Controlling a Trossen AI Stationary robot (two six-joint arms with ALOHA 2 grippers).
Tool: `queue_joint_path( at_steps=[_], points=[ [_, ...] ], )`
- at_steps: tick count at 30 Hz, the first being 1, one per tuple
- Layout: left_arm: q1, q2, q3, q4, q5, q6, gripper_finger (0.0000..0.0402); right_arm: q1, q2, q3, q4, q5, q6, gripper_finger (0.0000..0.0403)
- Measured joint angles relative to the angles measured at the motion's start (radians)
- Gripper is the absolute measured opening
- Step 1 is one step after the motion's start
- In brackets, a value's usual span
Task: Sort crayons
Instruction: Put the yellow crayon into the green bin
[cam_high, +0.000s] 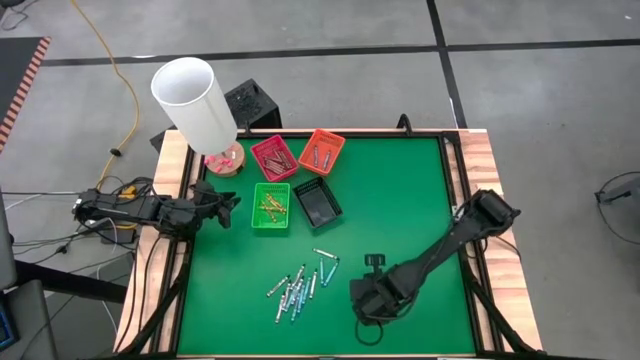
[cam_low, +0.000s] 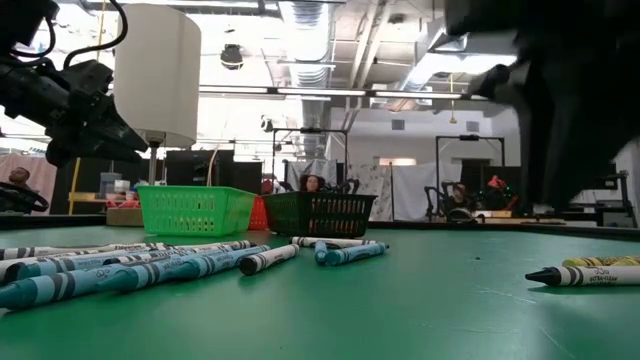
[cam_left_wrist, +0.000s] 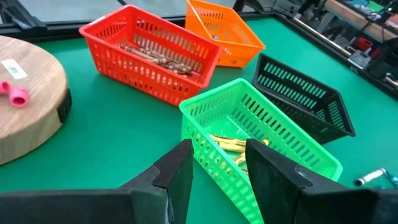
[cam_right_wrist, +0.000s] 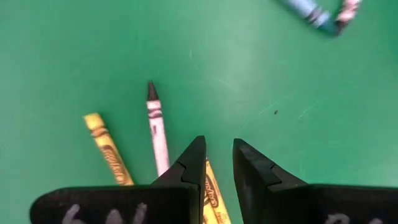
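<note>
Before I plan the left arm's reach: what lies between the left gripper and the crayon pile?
In the high view, only bare green mat separates the left gripper from the crayon pile. The green tray sits beside the gripper, off that line.

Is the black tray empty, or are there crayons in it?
Empty, apparently: the black tray shows only bare mesh in the high and left wrist views.

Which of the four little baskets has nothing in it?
The black basket, beside the green one. The green basket holds yellow crayons; the red and orange baskets hold crayons too.
</note>
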Motion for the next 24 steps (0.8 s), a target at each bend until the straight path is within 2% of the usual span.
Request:
queue_joint_path(
  at_steps=[6, 24],
  points=[
    [0.0, 0.0, 0.0, 0.0, 0.026, 0.0, 0.0137, -0.03, 0.037, -0.005, 0.005, -0.085, -0.082, 0.0075],
    [0.0, 0.0, 0.0, -0.003, -0.003, 0.023, 0.0137, -0.018, 0.025, -0.053, 0.028, -0.113, -0.101, 0.0075]
  ],
)
